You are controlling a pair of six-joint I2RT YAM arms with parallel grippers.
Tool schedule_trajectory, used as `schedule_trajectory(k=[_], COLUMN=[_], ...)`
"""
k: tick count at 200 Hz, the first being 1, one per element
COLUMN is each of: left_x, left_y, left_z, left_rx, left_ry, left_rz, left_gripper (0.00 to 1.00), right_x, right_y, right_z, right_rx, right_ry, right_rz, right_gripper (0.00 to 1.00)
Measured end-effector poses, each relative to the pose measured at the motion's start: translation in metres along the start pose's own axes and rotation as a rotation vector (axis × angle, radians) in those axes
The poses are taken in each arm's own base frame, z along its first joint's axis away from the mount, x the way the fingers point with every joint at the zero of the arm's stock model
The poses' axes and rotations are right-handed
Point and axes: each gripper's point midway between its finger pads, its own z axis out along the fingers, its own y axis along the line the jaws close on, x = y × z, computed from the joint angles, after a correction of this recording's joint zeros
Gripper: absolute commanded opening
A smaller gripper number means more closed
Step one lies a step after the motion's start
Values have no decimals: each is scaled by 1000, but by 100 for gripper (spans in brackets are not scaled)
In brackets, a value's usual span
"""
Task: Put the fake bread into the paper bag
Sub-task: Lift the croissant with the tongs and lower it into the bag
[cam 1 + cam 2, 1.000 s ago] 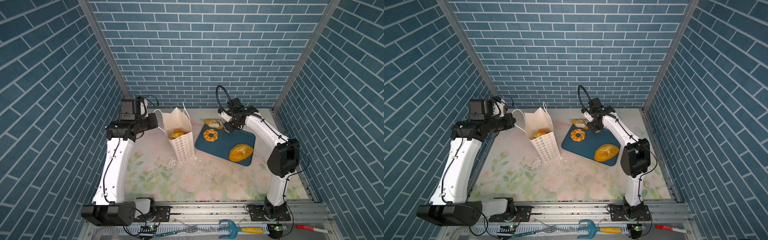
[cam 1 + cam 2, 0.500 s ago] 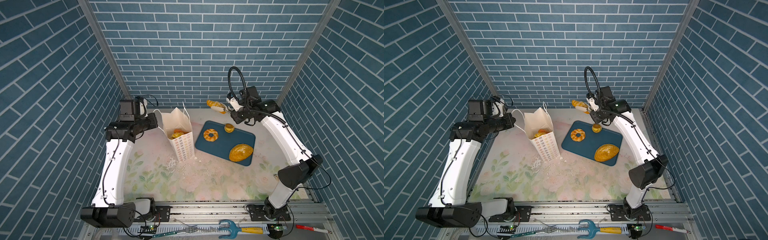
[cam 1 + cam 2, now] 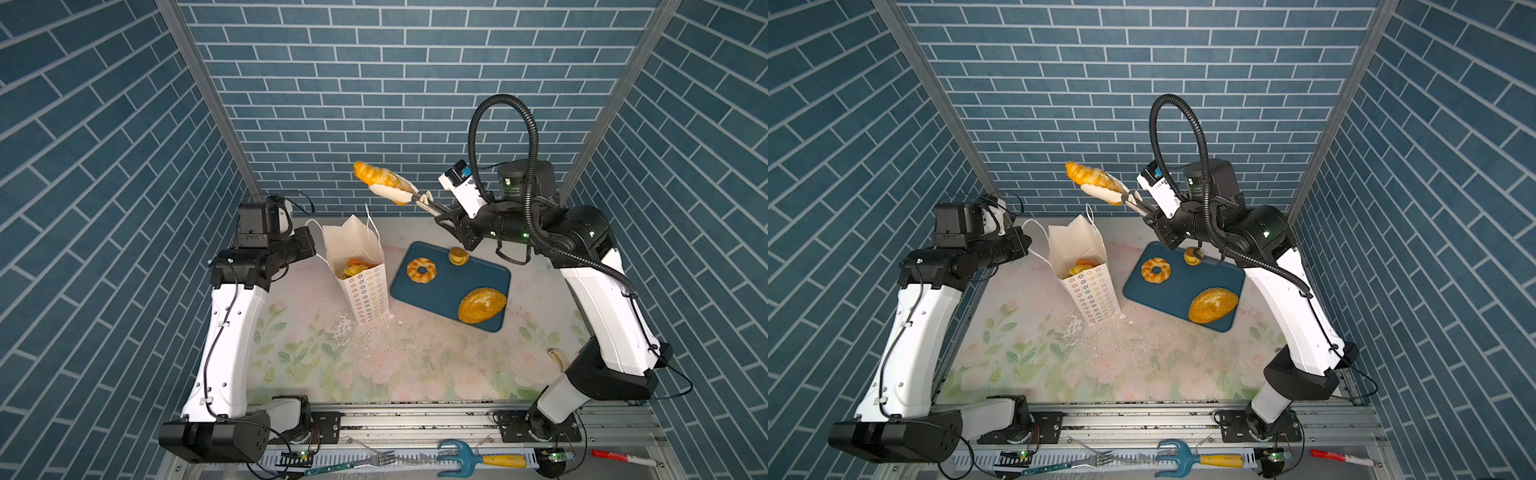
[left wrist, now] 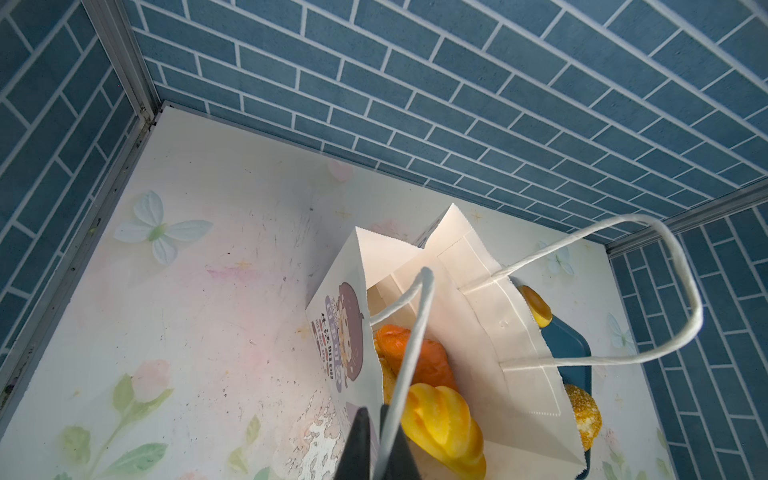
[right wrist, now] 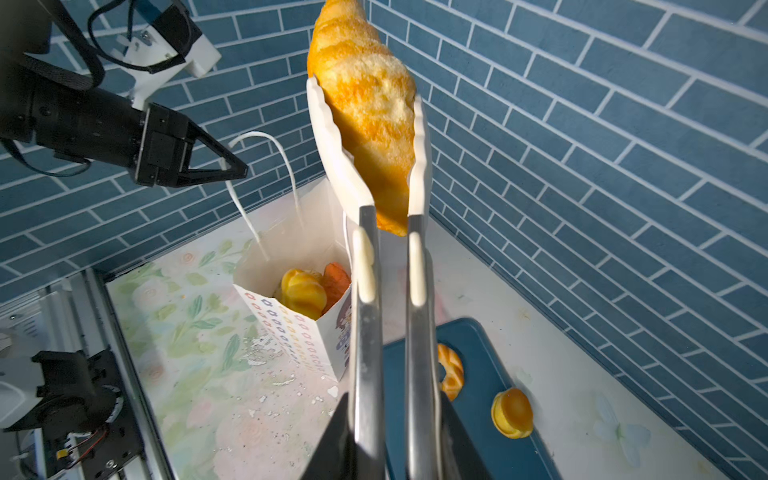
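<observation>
Top views look down from the front over the whole tabletop (image 3: 415,365); both close wrist views share the paper bag (image 4: 490,332).

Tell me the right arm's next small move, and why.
Probably bring the right gripper down toward the paper bag until the croissant in its tongs hangs over the mouth. It is clamped high, apparently off to one side, and the left gripper holds a cord handle, so the mouth gapes.
</observation>
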Motion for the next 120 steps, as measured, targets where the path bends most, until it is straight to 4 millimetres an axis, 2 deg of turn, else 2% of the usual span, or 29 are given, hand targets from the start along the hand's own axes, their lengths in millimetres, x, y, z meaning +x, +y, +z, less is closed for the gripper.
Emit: schedule_trajectory(k=[68,95,120], left_x=[1,1,1], left_y=[-1,-2,-2], left_z=[-2,-2,-2], left_rx=[13,16,18], left_ry=[-12,-12,-10], left_rz=[-13,-13,-13], left_gripper=[9,10,10], right_x=[13,18,25], right_y=[53,63,62], right_z=[32,44,58], right_rx=[-173,-198,-180], right_ry=[83,113,147], right_rz=[80,118,161], right_gripper=[22,23,23])
